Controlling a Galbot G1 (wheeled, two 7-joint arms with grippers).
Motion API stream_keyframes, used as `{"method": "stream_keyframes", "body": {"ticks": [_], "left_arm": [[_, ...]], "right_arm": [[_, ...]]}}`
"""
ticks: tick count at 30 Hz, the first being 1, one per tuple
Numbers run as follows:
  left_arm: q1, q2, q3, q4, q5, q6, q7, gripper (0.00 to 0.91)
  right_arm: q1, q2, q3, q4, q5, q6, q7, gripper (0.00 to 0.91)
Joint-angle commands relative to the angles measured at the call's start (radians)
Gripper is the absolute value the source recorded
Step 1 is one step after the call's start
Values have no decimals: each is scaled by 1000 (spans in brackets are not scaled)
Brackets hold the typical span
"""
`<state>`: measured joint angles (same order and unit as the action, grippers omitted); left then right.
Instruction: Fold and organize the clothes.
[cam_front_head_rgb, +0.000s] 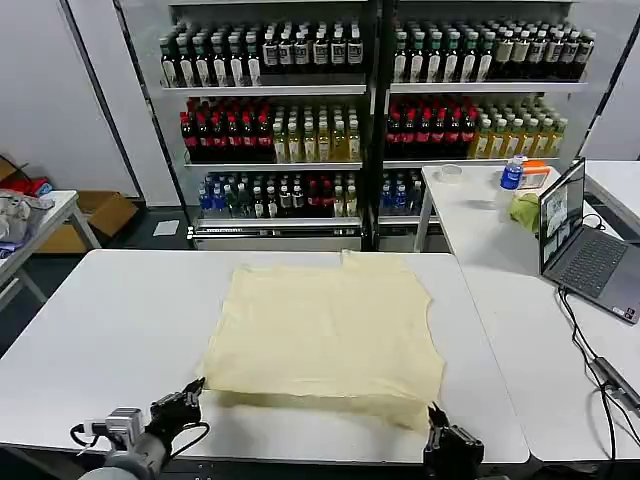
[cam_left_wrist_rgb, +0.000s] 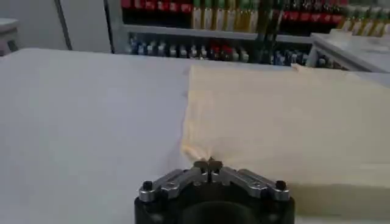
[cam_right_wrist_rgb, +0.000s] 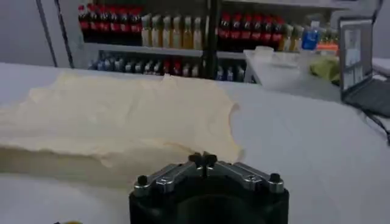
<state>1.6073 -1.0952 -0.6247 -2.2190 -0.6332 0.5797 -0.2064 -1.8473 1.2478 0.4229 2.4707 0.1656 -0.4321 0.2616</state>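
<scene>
The clothes are one pale yellow T-shirt (cam_front_head_rgb: 330, 320) spread flat on the white table (cam_front_head_rgb: 120, 330), with its near edge slightly raised and shadowed. My left gripper (cam_front_head_rgb: 197, 387) is at the shirt's near left corner. In the left wrist view the shirt (cam_left_wrist_rgb: 286, 115) puckers right at the closed tips of the left gripper (cam_left_wrist_rgb: 209, 161). My right gripper (cam_front_head_rgb: 434, 410) is at the near right corner. The right wrist view has the shirt (cam_right_wrist_rgb: 122, 115) reaching the closed tips of that gripper (cam_right_wrist_rgb: 202, 159).
A second white table (cam_front_head_rgb: 500, 290) adjoins on the right with an open laptop (cam_front_head_rgb: 585, 245), a yellow-green cloth lump (cam_front_head_rgb: 524, 210), a blue bottle (cam_front_head_rgb: 512, 172) and cables (cam_front_head_rgb: 600, 370). Bottle shelves (cam_front_head_rgb: 300, 100) stand behind. A small table (cam_front_head_rgb: 40, 215) and cardboard box (cam_front_head_rgb: 100, 215) are at far left.
</scene>
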Motion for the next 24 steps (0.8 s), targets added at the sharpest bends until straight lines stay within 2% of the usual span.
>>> {"method": "stream_keyframes", "body": {"ticks": [1,7,18,24], "left_arm": [[53,5,-74,-84,-24,-3,-5,10],[4,45,-42,-47,9,-4,25,10],[-136,99,61,78,25,-9,43,10],[-207,105,140,163,112,-4,50,10]], "right_arm": [[-30,-3,36,53,-4,13,2,0],[84,-34,42,-14,28,50,-9,0],[347,-123,-15,-192,81,21,-17,0],[496,-172,-71,-280,83,8,-21,0]]}}
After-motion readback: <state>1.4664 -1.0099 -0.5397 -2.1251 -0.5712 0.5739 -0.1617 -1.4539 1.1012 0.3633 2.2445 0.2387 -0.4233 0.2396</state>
